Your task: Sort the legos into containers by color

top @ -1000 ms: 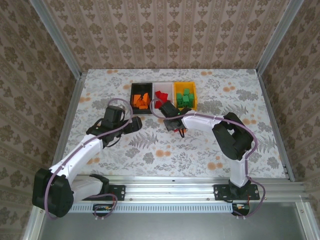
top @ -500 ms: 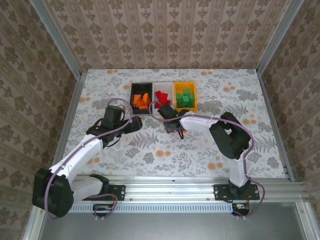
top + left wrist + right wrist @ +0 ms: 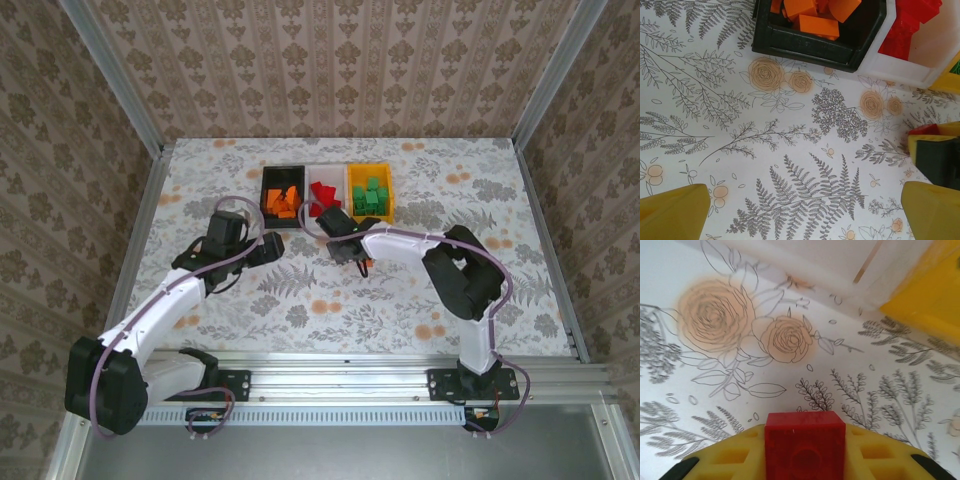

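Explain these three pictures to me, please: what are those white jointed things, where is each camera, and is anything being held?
Those are two robot arms bolted at the near edge of a flowered table. The wide picture looks down from above and behind them. The other two come from a small camera on each wrist, looking along its pincer. At the far side stand three bins: a black bin with orange bricks, a white bin with red bricks, and a yellow bin with green bricks. The left pincer is open and holds nothing. The right pincer is shut on a red brick, close to the white bin.
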